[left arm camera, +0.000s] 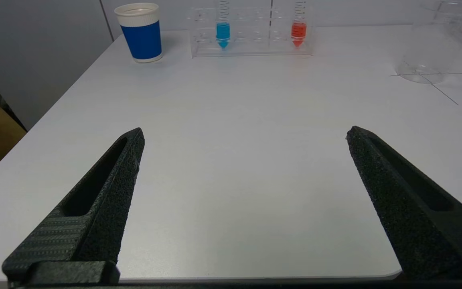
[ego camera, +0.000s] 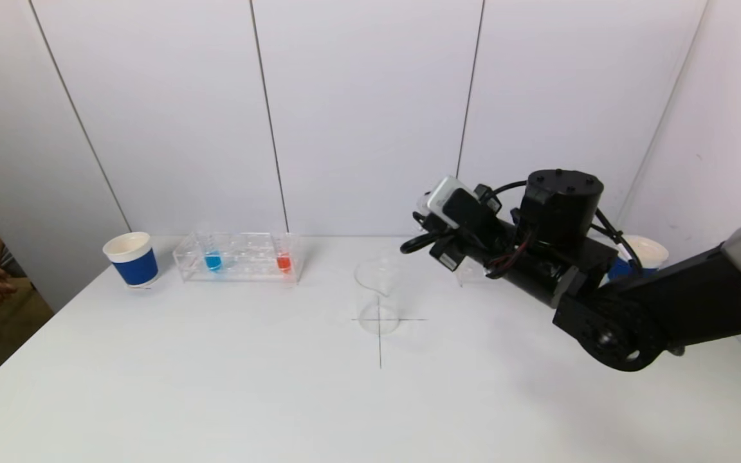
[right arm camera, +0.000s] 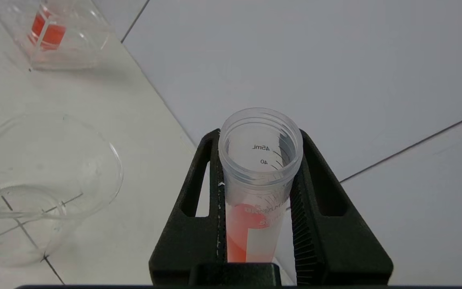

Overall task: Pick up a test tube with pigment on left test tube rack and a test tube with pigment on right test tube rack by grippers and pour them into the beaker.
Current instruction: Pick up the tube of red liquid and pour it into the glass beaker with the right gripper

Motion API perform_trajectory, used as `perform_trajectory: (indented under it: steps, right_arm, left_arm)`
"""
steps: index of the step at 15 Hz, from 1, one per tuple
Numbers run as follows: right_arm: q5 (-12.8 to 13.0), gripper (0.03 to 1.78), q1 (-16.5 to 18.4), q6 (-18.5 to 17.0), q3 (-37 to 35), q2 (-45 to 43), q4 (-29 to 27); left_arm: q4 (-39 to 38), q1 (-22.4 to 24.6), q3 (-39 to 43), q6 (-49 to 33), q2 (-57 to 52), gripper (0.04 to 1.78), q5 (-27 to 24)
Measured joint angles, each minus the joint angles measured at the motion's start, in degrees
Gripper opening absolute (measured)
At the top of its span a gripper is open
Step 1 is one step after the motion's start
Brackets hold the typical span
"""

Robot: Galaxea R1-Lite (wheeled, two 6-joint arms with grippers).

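Two paper cups (ego camera: 131, 258) flank beaker (ego camera: 378, 296); right gripper (right arm camera: 257, 176) grips tube (right arm camera: 257, 188).

The white bench (ego camera: 216, 386) carries a blue paper cup (ego camera: 132, 259) at its far left, a clear rack (ego camera: 240, 257) beside it, and a glass beaker (ego camera: 378, 296) on a pencilled cross.

In the head view the right arm's wrist hid its gripper and tube, most of the right rack (ego camera: 470, 273) and part of a cup (ego camera: 648, 252) near the table's far right edge. In the left wrist view the frame edge cut off the tops of the blue tube (left arm camera: 223, 24) and red tube (left arm camera: 298, 24).
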State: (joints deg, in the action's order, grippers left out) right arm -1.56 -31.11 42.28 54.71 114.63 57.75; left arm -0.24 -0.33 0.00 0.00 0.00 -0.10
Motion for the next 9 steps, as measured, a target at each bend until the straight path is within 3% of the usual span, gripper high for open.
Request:
perform_trajectory:
  steps: [9]
  right_arm:
    - [0.02, 0.51, -0.06, 5.55, -4.68, 1.74, 1.67]
  left_arm:
    - [0.00, 0.00, 0.00, 0.02, 0.00, 1.76, 0.00]
